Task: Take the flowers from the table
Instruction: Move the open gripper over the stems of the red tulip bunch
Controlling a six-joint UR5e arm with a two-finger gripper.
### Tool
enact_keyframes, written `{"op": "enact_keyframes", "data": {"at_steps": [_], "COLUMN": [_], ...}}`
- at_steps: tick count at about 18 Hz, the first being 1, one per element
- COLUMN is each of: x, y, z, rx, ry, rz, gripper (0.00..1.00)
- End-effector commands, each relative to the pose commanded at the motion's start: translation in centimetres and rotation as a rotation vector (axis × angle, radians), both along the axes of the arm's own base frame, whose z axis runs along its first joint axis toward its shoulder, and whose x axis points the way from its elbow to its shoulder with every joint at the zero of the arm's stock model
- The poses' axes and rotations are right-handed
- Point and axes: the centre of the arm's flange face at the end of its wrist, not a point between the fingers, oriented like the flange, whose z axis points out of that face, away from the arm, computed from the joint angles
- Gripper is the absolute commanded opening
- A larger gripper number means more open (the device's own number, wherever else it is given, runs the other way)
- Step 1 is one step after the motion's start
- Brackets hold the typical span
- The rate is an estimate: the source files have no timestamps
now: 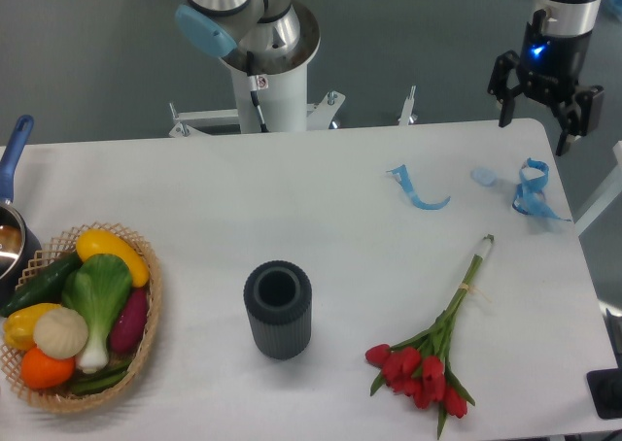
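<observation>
Lying on the table (292,198), flowers (428,358) (jaws spread above).

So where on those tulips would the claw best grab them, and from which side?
Probably on the stems near the tie, coming straight down from above. The flowers lie flat on the table, and the stems are bunched thin there, so open fingers can straddle them crosswise. The red heads look too soft to squeeze. The gripper hangs open above the far right corner.
</observation>
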Motion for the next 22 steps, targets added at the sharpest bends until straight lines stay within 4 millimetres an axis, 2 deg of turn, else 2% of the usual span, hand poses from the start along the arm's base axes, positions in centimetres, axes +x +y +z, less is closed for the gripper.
{"op": "enact_keyframes", "data": {"at_steps": [6,10,11,14,16,17,19,22], "x": [0.7,1.4,1.8,2.5,2.5,2.7,2.0,1.4], "y": [0.7,1.4,2.1,3.3,5.0,6.1,7.0,10.2], "z": [-0.2,-2.0,-2.6,-5.1,-8.4,-9.4,-11.7,-15.5], "rx": [-0.004,0.006,0.005,0.004,0.024,0.022,0.009,-0.002], "ry": [-0.008,-0.055,-0.069,-0.061,-0.095,-0.115,-0.151,-0.215], "rz": [-0.001,0.042,0.047,0.039,0.117,0.114,0.109,0.113], "gripper": [1.00,1.00,1.00,1.00,1.00,1.00,1.00,1.00]}}
